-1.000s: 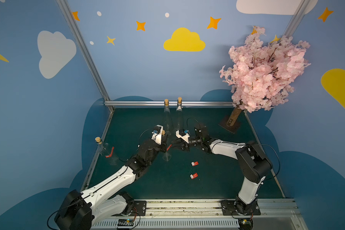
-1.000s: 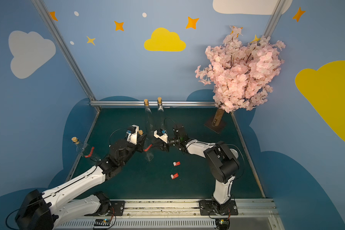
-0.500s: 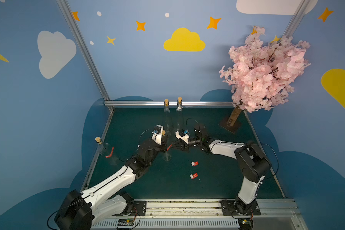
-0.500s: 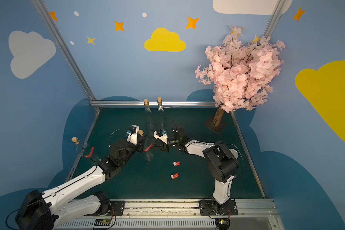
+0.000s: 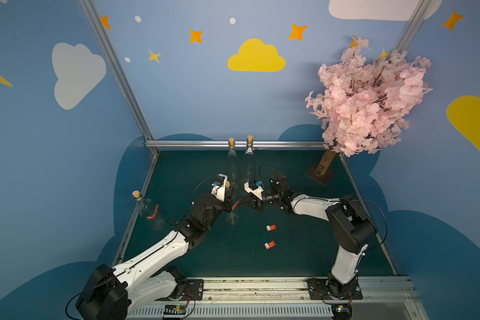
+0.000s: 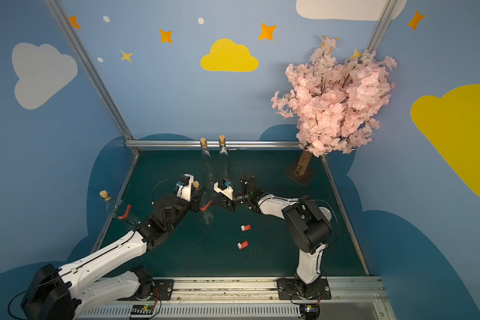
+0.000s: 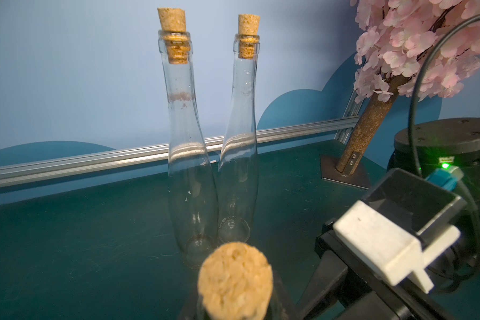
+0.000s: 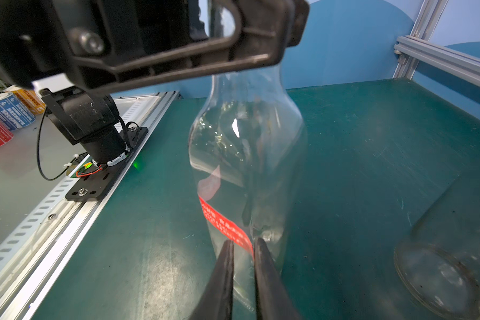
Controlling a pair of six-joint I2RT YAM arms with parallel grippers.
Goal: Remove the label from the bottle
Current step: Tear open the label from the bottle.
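The right gripper has narrowed its fingers to a slit astride one end of the red label, so peeling looks imminent though a pinch is unconfirmed, while the left gripper stays clenched on the neck of the corked glass bottle standing mid-table.

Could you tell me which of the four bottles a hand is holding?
The centre bottle, its neck gripped by the left hand; the back bottles and the left-edge bottle are untouched.
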